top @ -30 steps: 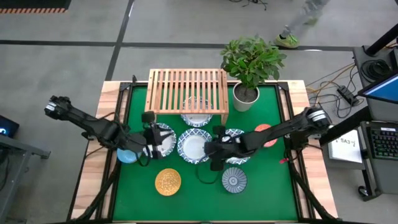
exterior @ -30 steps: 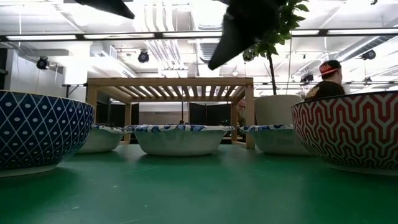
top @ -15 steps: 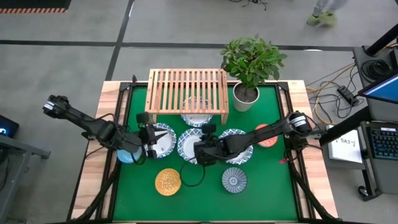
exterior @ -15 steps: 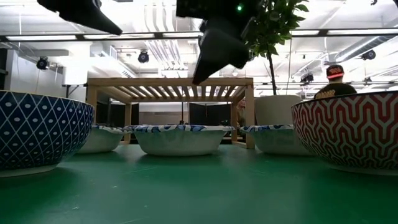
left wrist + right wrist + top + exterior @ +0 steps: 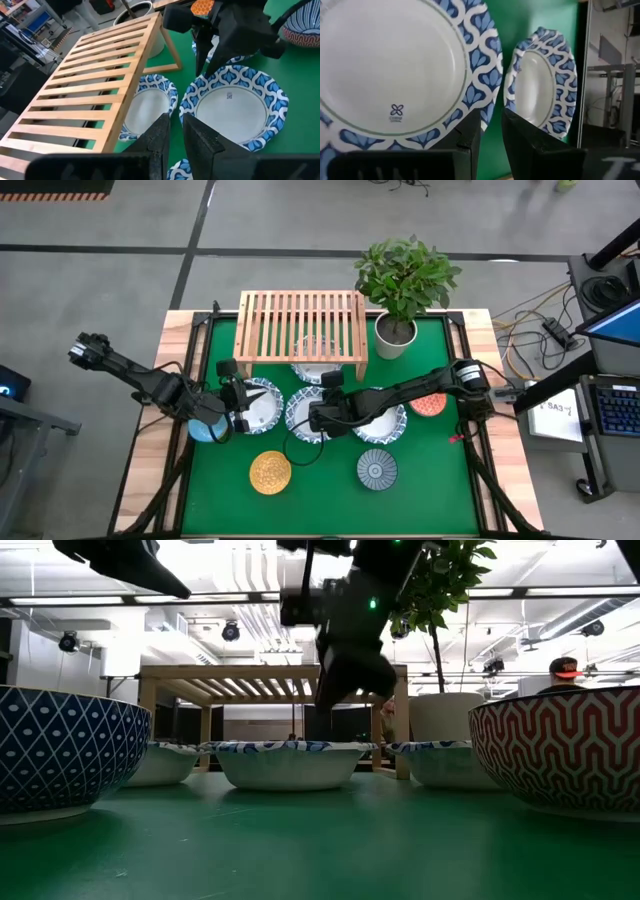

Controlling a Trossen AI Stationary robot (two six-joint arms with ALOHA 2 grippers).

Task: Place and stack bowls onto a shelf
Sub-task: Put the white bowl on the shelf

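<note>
Right pincer (image 5: 318,418) poised over middle white bowl (image 5: 305,413) before shelf (image 5: 300,326), fingers narrowly apart, apparently empty; left pincer (image 5: 240,404) likewise near-closed.

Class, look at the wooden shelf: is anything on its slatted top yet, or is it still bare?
Bare. In the overhead view the shelf shows only its slats; one white bowl sits beneath it on the table, and the left wrist view shows nothing on top.

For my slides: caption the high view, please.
Right gripper hovers over middle white blue-rimmed bowl before slatted wooden shelf.
</note>
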